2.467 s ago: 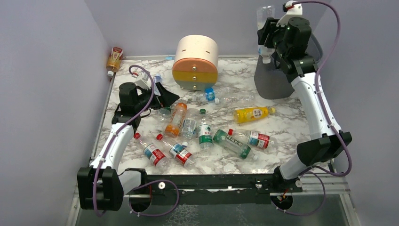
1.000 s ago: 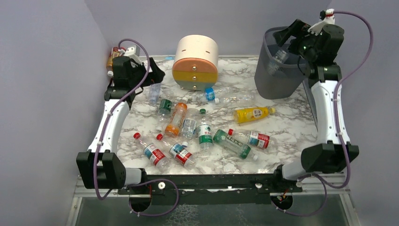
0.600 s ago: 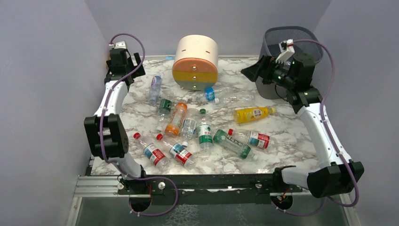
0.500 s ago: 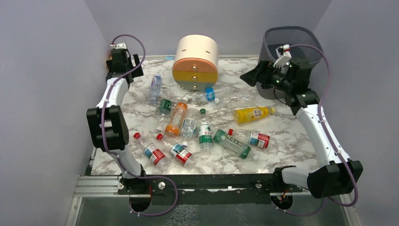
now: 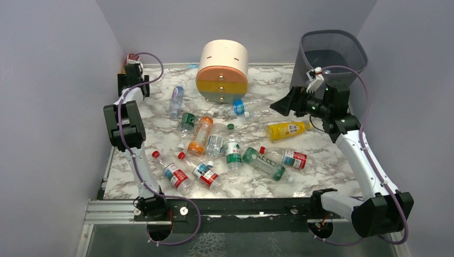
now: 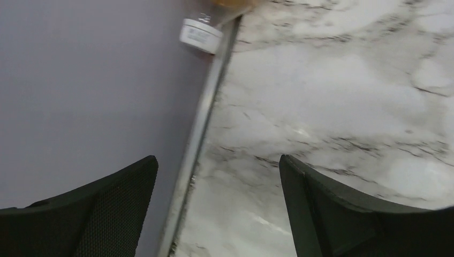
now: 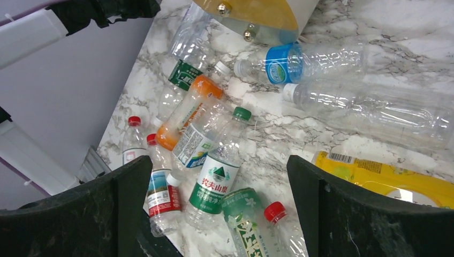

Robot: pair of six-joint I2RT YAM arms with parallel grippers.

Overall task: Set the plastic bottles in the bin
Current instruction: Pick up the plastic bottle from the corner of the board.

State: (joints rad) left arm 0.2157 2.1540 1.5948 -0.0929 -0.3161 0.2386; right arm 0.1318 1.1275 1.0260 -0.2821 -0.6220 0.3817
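Several plastic bottles lie across the marble table: a yellow one [image 5: 286, 129], an orange one [image 5: 201, 134], a green one [image 5: 265, 163], and clear ones with red [image 5: 174, 174], green [image 5: 233, 151] and blue [image 5: 243, 106] labels. The dark mesh bin [image 5: 332, 53] stands at the far right. My right gripper [image 5: 284, 104] hovers open, left of the bin, over the bottles; its wrist view looks down on a green-label bottle [image 7: 217, 184]. My left gripper [image 5: 130, 70] is open in the far left corner, empty, just short of an orange bottle's white cap [image 6: 201, 33].
A round cream, orange and yellow drawer unit [image 5: 222, 72] stands at the back centre. The purple left wall [image 6: 80, 91] and the table's metal edge strip [image 6: 206, 112] lie right beside my left fingers. Both arm bases sit on the rail at the near edge.
My right arm has swung away from above the bin and come down to its left, over the table. My left arm has reached farther into the far left corner.
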